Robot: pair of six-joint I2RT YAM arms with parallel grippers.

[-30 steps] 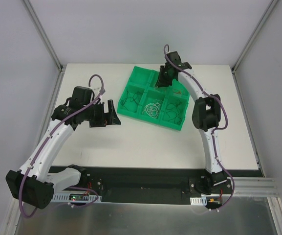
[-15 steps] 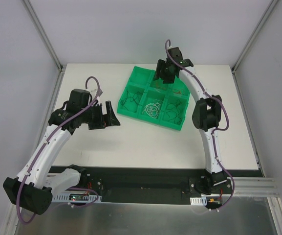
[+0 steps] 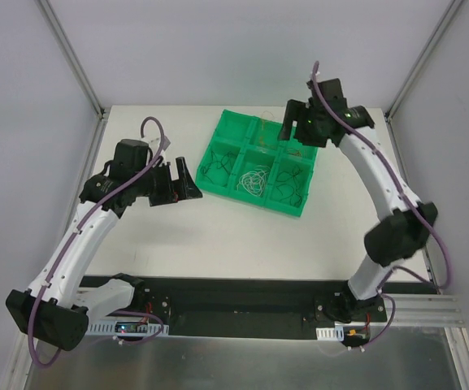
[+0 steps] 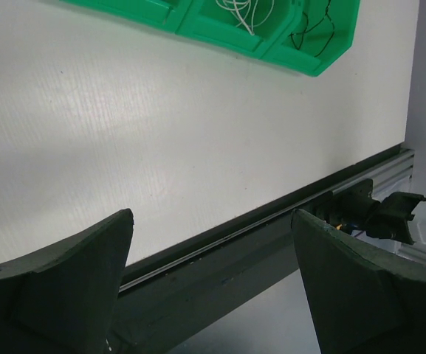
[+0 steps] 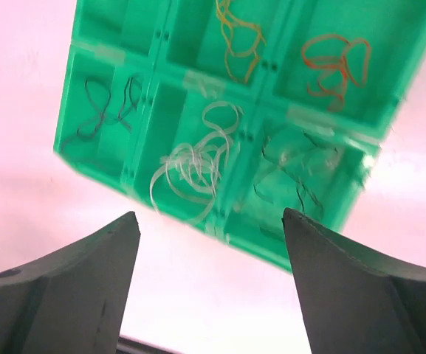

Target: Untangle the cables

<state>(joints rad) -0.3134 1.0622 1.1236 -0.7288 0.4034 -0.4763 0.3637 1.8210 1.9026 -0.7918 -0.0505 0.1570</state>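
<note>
The green tray has six compartments and lies at the table's back middle. Thin curly cables lie sorted in it: a white bundle, an orange one, a red one and black ones in the end compartments. My right gripper hangs open above the tray's far right corner, with nothing between its fingers. My left gripper stands open just left of the tray, empty, above bare table. In the left wrist view the tray sits along the top edge, holding white cables and black cables.
White walls and aluminium posts close in the table on the left, back and right. A black rail runs along the near edge, where the arm bases are bolted. Purple hoses loop off both arms.
My right gripper opened, rose off the tray's far compartments and swung to the right, with the elbow rising. The left arm shifted slightly and stays open.
</note>
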